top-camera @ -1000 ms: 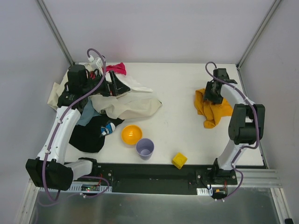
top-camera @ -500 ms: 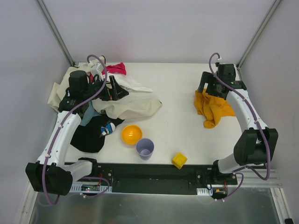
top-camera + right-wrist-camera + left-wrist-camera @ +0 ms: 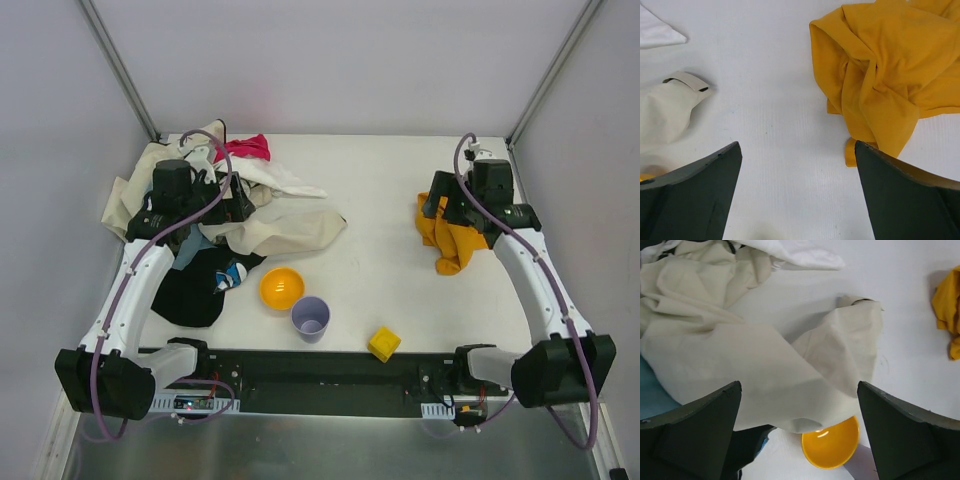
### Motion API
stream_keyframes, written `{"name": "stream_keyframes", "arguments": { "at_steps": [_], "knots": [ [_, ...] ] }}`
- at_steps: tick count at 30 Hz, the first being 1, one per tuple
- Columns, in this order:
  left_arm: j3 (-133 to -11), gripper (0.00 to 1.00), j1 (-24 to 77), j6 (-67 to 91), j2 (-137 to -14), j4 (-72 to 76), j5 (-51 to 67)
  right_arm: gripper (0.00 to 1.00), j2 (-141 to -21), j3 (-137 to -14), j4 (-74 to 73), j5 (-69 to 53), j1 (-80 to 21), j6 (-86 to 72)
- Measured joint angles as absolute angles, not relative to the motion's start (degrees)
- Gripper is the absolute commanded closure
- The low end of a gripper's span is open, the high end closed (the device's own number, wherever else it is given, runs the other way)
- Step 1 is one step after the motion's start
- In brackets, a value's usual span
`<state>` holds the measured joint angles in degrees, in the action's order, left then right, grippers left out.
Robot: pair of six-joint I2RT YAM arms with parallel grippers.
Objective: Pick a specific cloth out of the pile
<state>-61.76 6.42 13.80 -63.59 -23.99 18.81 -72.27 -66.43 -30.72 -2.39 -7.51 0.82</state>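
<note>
— Table [image 3: 380,190] first, white and flat. What's the big heap on its far left?

— That's the pile [image 3: 262,228]: a cream garment [image 3: 740,365] on top, blue-grey and black pieces beneath it, a pink one at the far edge. It spills past the table's left side.

— And the cloth [image 3: 458,238]?

— Over on the right side, well apart from the pile. It's orange-yellow, crumpled into folds, lying flat on the table by itself.

— Is anything holding it?

— No. The right gripper [image 3: 440,206] hangs at the cloth's far left corner. From the right wrist camera, its fingers [image 3: 695,195] are spread wide with only bare table between them, and the cloth sits ahead and to one side.

— The other arm?

— The left gripper [image 3: 240,196] is above the pile, jaws spread wide too, the cream garment below the gap and nothing gripped.

— Smaller things?

— An orange bowl [image 3: 282,288] just beside the pile's near edge, a lilac cup [image 3: 310,318] just to the near right of that, and a small yellow block [image 3: 384,343] further right, near the table's front edge.
</note>
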Motion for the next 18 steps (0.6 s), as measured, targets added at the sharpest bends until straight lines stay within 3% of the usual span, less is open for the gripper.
{"name": "stream_keyframes", "arguments": {
  "at_steps": [10, 18],
  "knots": [
    [-61.6, 0.01, 6.42, 12.21, -61.56, -28.71, 2.42, 0.04, -56.16, -60.01, -30.52, -2.17, -7.62, -0.67],
    [-61.56, 0.01, 6.42, 10.94, -55.96, -29.47, -0.95, 0.04, -46.06, -57.25, -29.74, -1.37, -7.64, -0.64]
  ]
}}
